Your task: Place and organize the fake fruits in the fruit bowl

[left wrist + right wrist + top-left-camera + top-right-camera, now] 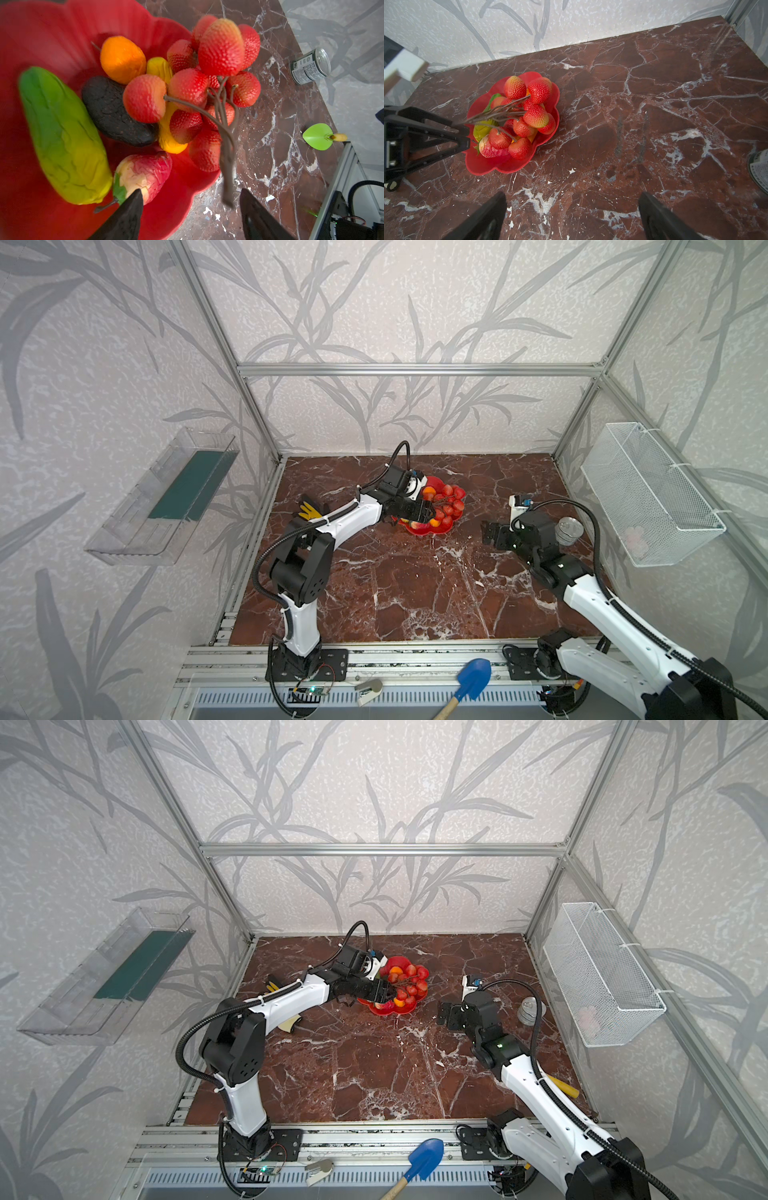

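The left hand (191,192) grips nothing: its fingers (128,218) stand parted either side of the brown stem (227,166) of the red berry bunch (220,47), which rests atop 5 other fake fruits (62,135) in the scalloped red fruit bowl (52,31). The right hand (572,194), also spread, hangs above the tabletop (654,124).

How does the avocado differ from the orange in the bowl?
The avocado is near-black and oblong; the orange is bright and rounder. The avocado is longer than the orange. The avocado lies beside the green fruit; the orange sits apart from it. Both rest in the red bowl.
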### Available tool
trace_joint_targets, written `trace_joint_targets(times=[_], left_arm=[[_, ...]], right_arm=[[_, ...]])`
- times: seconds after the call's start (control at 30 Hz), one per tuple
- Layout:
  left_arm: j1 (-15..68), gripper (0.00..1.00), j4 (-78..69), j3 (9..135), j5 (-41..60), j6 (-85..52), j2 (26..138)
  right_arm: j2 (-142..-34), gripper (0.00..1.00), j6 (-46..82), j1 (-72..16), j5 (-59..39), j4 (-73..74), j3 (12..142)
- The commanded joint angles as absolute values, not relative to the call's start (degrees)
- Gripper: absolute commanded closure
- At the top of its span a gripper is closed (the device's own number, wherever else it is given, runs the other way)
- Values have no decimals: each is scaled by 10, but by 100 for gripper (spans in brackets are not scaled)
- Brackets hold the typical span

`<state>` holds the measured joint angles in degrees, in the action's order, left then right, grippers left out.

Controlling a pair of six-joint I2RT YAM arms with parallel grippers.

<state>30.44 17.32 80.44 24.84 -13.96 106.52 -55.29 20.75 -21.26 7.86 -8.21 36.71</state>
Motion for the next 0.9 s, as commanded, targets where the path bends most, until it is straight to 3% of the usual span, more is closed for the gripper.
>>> trace_joint_targets(times=[0.0, 0.27, 0.47, 0.53, 0.63, 0.73, 0.87], left_arm=[[297, 22, 152, 790, 218, -139, 1016], [271, 21, 81, 704, 149, -149, 895], [254, 12, -52, 495, -83, -84, 678], [248, 7, -162, 382, -198, -75, 602], [214, 0, -329, 216, -285, -24, 518], [184, 0, -315, 176, -348, -22, 508], [153, 0, -388, 155, -338, -17, 613]], right_arm=[[-553, 1, 199, -208, 76, -78, 369], [-557, 1, 195, -204, 77, -83, 371], [-565, 1, 144, -204, 95, -75, 370], [-563, 1, 119, -203, 109, -50, 358], [-554, 1, 59, -202, 142, 13, 324], [-561, 1, 13, -194, 176, 69, 293], [-602, 1, 0, -167, 189, 152, 260]])
